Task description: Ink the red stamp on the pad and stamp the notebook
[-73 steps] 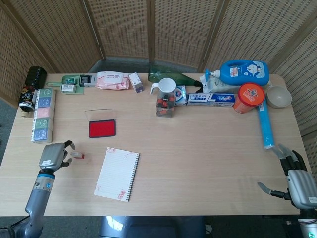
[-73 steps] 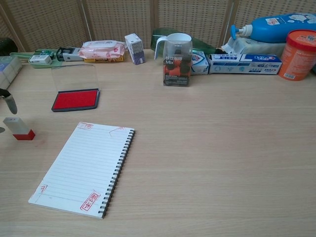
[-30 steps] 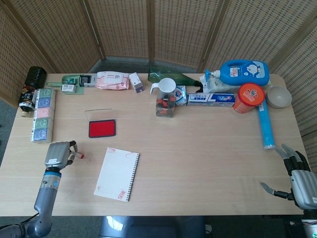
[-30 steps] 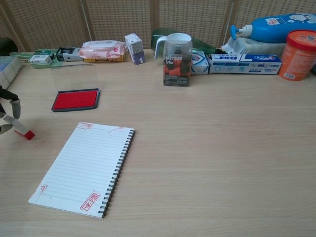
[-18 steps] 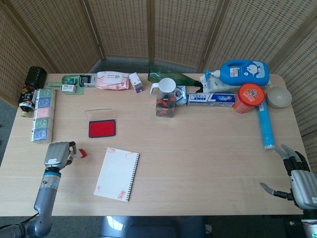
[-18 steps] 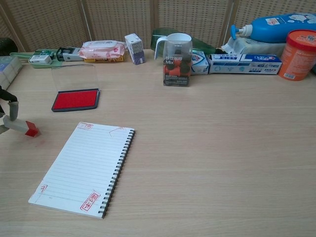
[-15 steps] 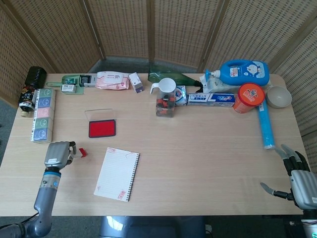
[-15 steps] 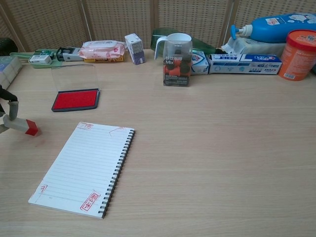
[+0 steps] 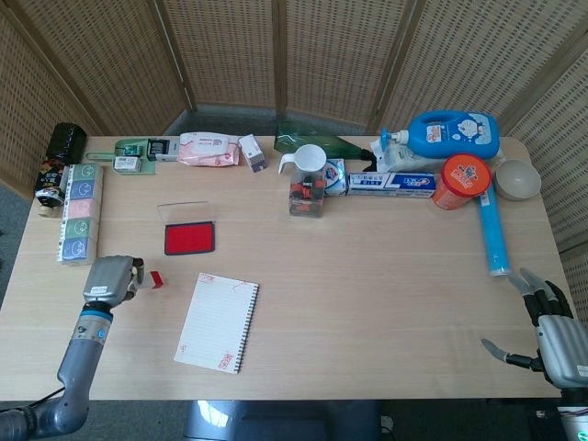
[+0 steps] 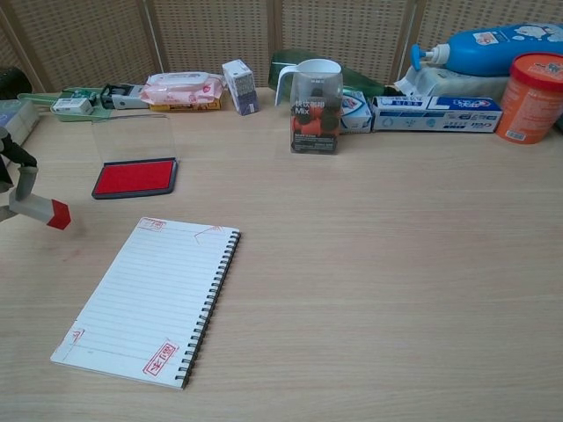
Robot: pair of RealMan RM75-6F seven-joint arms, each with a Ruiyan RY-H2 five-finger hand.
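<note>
My left hand point(image 9: 112, 277) grips the red stamp point(image 10: 39, 209) clear of the table, its red face pointing toward three o'clock; the open ink pad point(image 9: 189, 237) lies near at about one o'clock, so I judge inking not yet done. The notebook point(image 9: 218, 321), at about four o'clock from the stamp, already carries red marks in its corners, though I judge this stamping still ahead. My right hand point(image 9: 555, 337) hovers above the table's far right edge, fingers spread, holding nothing.

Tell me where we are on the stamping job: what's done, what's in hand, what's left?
Done: the left hand holds the red stamp off the table. In hand: carrying it, red end pointing sideways toward the open ink pad; not yet over it. Left: ink it, then press on the notebook, whose corners already carry red marks. The right hand is open, idle.
</note>
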